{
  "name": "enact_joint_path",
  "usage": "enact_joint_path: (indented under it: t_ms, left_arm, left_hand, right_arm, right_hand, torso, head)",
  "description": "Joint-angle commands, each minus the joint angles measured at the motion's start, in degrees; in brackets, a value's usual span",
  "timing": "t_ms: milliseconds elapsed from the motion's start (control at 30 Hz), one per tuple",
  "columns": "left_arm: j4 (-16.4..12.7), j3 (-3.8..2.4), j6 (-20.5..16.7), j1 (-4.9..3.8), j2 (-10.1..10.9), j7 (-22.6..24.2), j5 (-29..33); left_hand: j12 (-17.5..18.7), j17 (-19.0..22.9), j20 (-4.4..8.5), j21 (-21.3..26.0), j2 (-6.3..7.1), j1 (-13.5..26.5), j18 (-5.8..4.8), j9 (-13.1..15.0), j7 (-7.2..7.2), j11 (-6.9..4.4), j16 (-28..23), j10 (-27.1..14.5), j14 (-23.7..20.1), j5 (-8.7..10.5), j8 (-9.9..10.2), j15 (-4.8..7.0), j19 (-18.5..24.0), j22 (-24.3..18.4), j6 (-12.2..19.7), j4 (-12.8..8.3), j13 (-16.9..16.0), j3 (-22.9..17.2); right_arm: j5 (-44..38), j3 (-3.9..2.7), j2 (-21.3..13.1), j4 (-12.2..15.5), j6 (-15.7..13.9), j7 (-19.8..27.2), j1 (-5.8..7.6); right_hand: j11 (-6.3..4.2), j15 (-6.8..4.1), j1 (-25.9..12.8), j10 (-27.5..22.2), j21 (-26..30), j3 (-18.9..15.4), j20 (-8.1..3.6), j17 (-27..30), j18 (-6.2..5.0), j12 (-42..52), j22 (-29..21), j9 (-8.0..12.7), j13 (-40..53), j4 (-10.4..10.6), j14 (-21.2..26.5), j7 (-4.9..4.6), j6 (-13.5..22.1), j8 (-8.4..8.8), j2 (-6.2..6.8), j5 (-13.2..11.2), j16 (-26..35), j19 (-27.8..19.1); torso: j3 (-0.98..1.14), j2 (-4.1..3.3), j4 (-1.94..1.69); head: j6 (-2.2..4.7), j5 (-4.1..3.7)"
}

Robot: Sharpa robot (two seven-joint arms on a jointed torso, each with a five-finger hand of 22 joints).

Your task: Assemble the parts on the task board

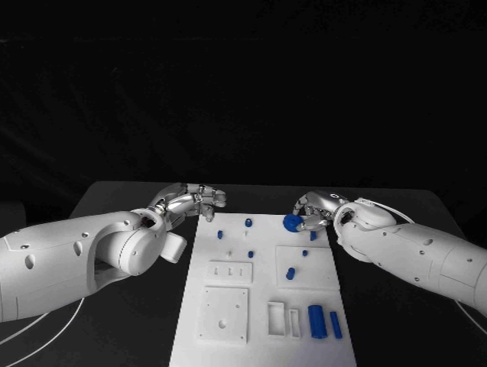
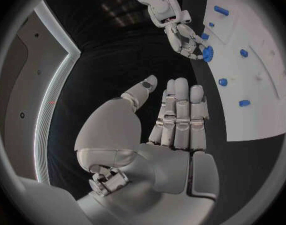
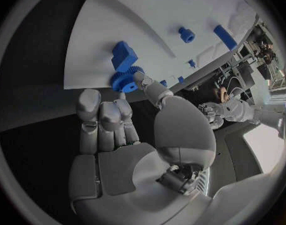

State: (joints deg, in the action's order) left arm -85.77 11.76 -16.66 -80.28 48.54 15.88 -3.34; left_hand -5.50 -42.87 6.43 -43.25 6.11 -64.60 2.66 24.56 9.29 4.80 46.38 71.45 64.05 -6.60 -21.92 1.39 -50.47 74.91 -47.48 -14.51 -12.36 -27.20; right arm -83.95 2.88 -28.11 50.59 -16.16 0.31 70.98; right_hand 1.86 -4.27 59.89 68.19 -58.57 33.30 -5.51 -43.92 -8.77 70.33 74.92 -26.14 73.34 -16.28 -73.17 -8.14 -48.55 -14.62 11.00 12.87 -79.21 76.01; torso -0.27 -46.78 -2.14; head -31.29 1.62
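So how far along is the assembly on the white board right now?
Early to midway, by the look of it. Several small blue parts already sit on the task board, though whether they are seated is unclear. In hand: the right hand holds a blue gear at the board's far end. The left hand is partly open beside the board. Left: two blue blocks lying at the near end.

Left hand (image 2: 171, 120) empty, fingers partly bent, over black table (image 2: 124, 60). Right hand (image 2: 187, 37) holds blue gear (image 2: 208, 53) at task board (image 2: 255, 85) edge.
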Motion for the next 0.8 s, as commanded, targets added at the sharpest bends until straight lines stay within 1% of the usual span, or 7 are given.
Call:
enact_joint_path:
  t_ms: [33,333,633,667,800]
  left_arm:
    - [-0.3,-0.04,0.5,-0.04,0.1,0.5,-0.5]
    - [-0.6,-0.05,0.6,-0.06,0.1,0.5,-0.5]
    - [-0.8,-0.05,0.6,-0.07,0.2,0.3,-0.5]
    - [-0.8,-0.05,0.7,-0.07,0.2,0.3,-0.5]
    - [-0.9,-0.06,0.7,-0.08,0.2,0.3,-0.6]
  left_hand:
    - [0.3,0.0,0.47,-0.2,0.0,0.7,1.16,0.1,0.3,0.15,0.2,0.0,-0.1,0.24,0.3,-0.15,0.2,0.6,-0.2,-0.1,-0.1,-0.1]
    - [0.4,0.0,0.46,-0.3,0.03,0.7,1.17,0.1,0.3,0.15,0.2,0.0,-0.1,0.24,0.3,-0.15,0.2,0.6,-0.2,-0.1,-0.1,-0.1]
    - [0.4,0.0,0.46,-0.3,0.03,0.7,1.18,0.1,0.3,0.15,0.2,0.0,-0.1,0.24,0.3,-0.15,0.2,0.6,-0.2,-0.2,-0.1,-0.2]
    - [0.4,0.0,0.46,-0.3,0.04,0.7,1.18,0.1,0.3,0.15,0.2,0.0,-0.1,0.24,0.3,-0.15,0.2,0.6,-0.2,-0.2,-0.1,-0.2]
    - [0.4,0.0,0.46,-0.3,0.04,0.7,1.18,0.1,0.3,0.15,0.2,0.0,-0.1,0.24,0.3,-0.16,0.2,0.6,-0.2,-0.2,-0.1,-0.2]
  right_arm:
    - [-0.8,0.0,0.2,-0.2,1.0,-0.1,-0.03]
    - [-0.8,0.04,0.7,-0.7,1.4,-0.3,-0.3]
    - [-1.6,0.09,1.2,-1.0,1.3,-1.2,-0.37]
    - [-1.6,0.1,1.3,-1.0,1.3,-1.3,-0.37]
    - [-1.9,0.15,1.6,-1.2,1.3,-1.7,-0.4]
  right_hand:
    - [0.24,0.0,-0.3,0.4,-0.4,-0.1,-0.48,-0.1,-6.23,0.1,1.2,0.1,-0.1,0.3,0.3,-0.52,0.0,0.2,-0.19,0.0,-0.3,0.0]
    - [0.26,0.02,-0.5,0.3,-0.5,-0.1,-0.48,-0.2,-6.23,0.1,1.2,0.1,-0.1,0.4,0.3,-0.54,-0.1,0.18,-0.34,0.0,-0.3,-0.1]
    - [0.32,0.07,-1.4,0.4,-0.7,-0.5,-0.51,-0.6,-6.23,0.2,1.2,0.2,0.0,0.6,0.3,-0.59,-0.1,0.18,-0.38,0.3,-0.2,-0.2]
    - [0.31,0.07,-1.5,0.4,-0.8,-0.5,-0.52,-0.6,-6.23,0.3,1.2,0.2,0.0,0.6,0.3,-0.59,-0.1,0.17,-0.39,0.3,-0.2,-0.2]
    - [0.31,0.07,-1.5,0.4,-0.8,-0.5,-0.52,-0.6,-6.23,0.3,1.2,0.2,0.0,0.6,0.3,-0.59,-0.1,0.15,-0.4,0.4,-0.2,-0.2]
  torso:
    - [0.08,0.02,0.08]
    - [0.16,0.04,0.1]
    - [0.12,0.1,0.12]
    - [0.11,0.1,0.14]
    - [0.11,0.08,0.13]
  head:
    - [-0.22,0.2]
    - [-0.51,0.33]
    - [-0.62,0.39]
    - [-0.49,0.36]
    - [-0.61,0.21]
